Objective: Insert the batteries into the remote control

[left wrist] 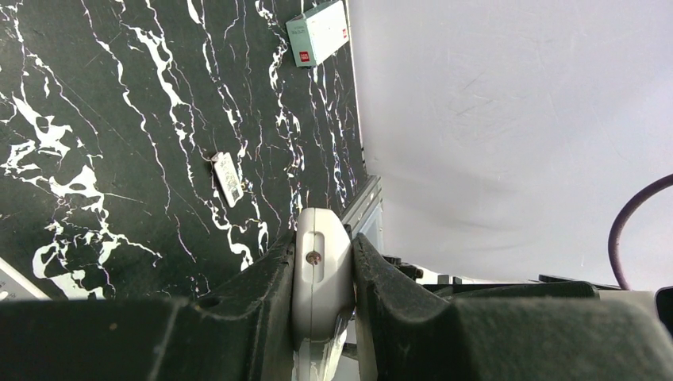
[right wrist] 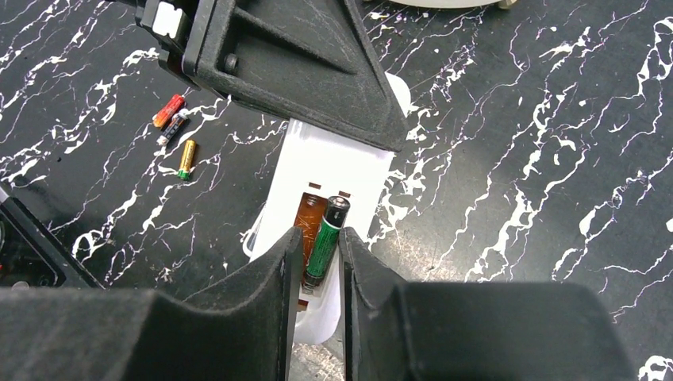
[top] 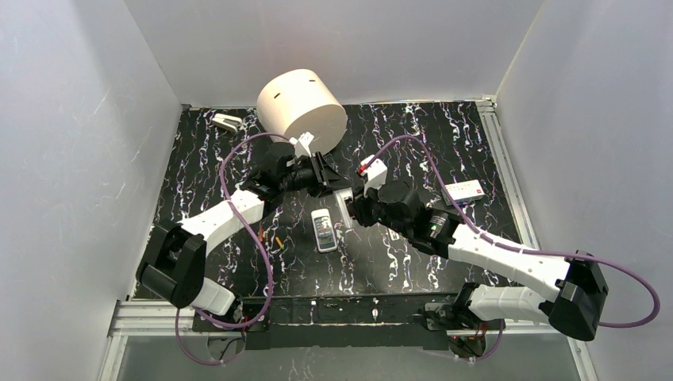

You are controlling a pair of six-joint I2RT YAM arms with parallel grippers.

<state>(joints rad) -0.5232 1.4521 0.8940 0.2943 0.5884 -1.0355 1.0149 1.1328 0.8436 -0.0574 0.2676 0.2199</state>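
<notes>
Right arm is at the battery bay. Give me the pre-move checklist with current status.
1. Left gripper clamped on the white remote: ok.
2. Green battery lined up lengthwise with the open bay: ok.
3. Battery fully seated: cannot tell, the right gripper hides its lower end.
4. Right gripper's hold on the battery: cannot tell, the fingers flank it but contact is unclear.
5. Polarity matches the bay markings: cannot tell, no markings are legible.
6. Spare batteries lying loose on the table, apart from both arms: ok.
</notes>
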